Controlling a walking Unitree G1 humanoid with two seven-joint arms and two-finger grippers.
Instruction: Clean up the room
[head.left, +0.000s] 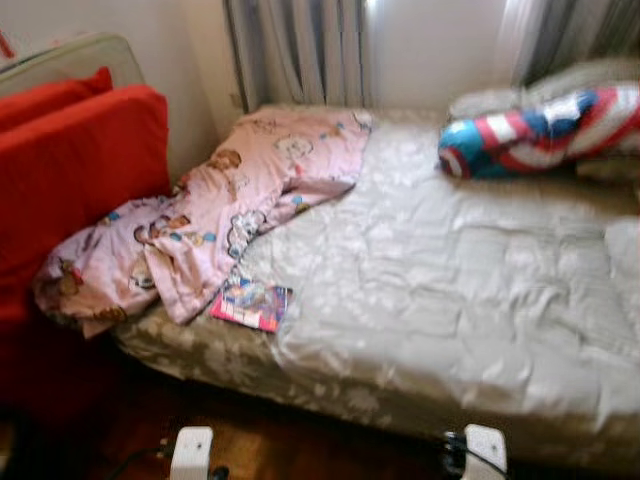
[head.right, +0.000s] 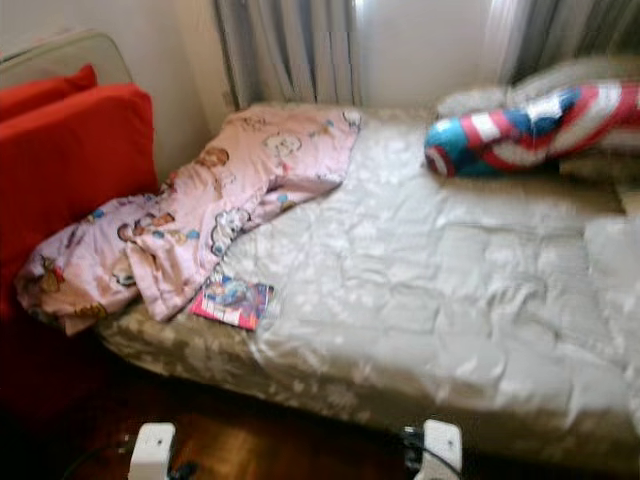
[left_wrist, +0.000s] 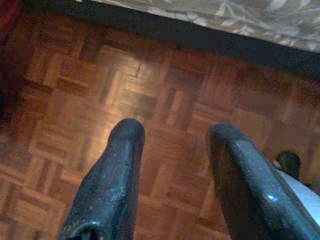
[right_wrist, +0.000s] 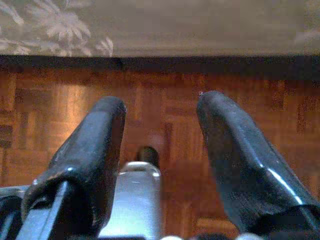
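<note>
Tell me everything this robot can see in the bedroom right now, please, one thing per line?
Quilted silver-grey bedspread: one, covers most of the bed.
Floral beige bed base: one, showing along the bed's near edge.
Crumpled pink cartoon-print blanket: one, on the bed's left end, spilling toward the red cushions.
Colourful thin picture book: one, pink and blue, on the bed's near edge beside the blanket.
Red, white and blue striped round cushion: one, far right of the bed.
Red upholstered cushions: two, left of the bed.
Grey curtains: behind the bed.
Brown parquet wood floor: in front of the bed.
Left gripper: black fingers, open, over the floor.
Right gripper: black fingers, open, over the floor by the bed base.
</note>
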